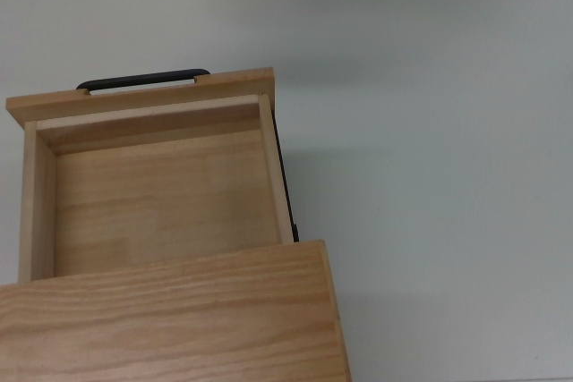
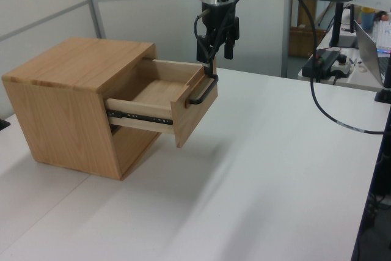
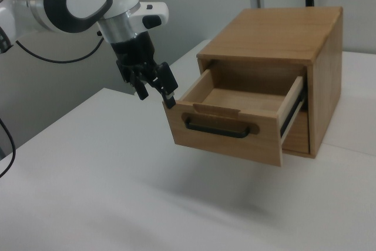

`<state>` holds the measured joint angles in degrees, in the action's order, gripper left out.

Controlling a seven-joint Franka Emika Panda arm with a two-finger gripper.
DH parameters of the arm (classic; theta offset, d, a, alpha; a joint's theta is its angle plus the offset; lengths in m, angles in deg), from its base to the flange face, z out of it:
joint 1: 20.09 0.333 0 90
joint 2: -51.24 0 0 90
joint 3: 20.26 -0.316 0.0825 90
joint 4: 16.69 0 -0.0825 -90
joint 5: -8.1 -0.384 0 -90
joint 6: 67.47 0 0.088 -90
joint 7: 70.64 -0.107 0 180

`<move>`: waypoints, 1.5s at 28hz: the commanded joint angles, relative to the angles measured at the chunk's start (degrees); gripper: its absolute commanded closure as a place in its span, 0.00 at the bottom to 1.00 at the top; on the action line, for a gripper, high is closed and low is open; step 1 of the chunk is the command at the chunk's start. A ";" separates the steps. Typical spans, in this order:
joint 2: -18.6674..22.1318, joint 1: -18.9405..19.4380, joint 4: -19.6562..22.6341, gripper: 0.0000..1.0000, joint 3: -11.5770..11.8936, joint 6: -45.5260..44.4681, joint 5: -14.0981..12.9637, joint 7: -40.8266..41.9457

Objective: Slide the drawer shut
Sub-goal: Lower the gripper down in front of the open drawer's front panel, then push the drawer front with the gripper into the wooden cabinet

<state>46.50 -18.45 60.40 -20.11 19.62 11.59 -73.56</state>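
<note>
Table: white, bare in the foreground of the right view; wide open surface in front of the drawer's front panel.

Drawer: light oak tray, pulled well out of the cabinet, interior bare. Front panel wider than the tray walls; slim black bar handle across it. Black slide rail exposed along the side in the left view.

End effector: black, hangs just beside the front panel's corner at the right view's left, fingers spread wide, pinching nothing. Whether a fingertip touches the panel cannot be told.

Top view: cabinet top cut off at the bottom edge; of the arm, only a black fingertip shows at the top edge.

No legible writing.

Far: monitor and cables, partly cut off.
</note>
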 commanded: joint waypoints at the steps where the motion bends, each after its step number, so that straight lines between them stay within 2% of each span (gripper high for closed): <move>1: 1.05 0.20 0.87 0.99 -0.33 -1.40 0.29 2.88; 6: 1.05 0.20 0.96 1.00 -0.07 -1.48 0.20 5.55; 16: -0.09 0.03 1.49 1.00 0.37 -1.40 0.11 5.11; 27: -6.68 -1.91 1.40 1.00 0.37 -0.69 1.08 5.29; 36: -9.06 -1.91 1.31 1.00 0.37 -0.08 1.96 5.20; 42: -10.46 -1.91 1.49 1.00 0.37 6.41 1.87 5.11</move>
<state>36.94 -20.57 62.05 -19.91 21.82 12.72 -69.59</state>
